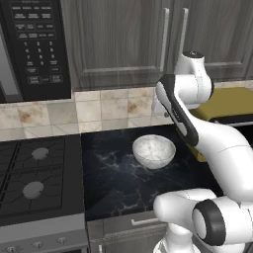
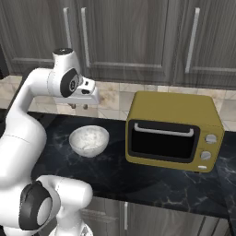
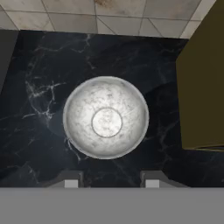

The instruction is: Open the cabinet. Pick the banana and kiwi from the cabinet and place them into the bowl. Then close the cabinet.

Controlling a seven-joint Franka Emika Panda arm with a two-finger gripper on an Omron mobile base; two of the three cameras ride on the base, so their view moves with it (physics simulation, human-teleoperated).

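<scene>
Black veined marble counter [image 3: 39, 100] carries the round speckled white bowl [image 3: 105, 117], jaws parted and holding nothing above it.

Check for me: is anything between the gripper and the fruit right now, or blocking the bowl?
Not that I can see. Both doors of the cabinet are shut, so any fruit behind them is hidden. The gripper hangs above the bowl, jaws apart with nothing between them. The bowl itself is empty and open from above; the yellow oven stands clear beside it.

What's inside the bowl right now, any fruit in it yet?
The bowl is empty; its speckled white inside shows down to the flat bottom. The cabinet doors are shut, so whatever is stored behind them is hidden.
</scene>
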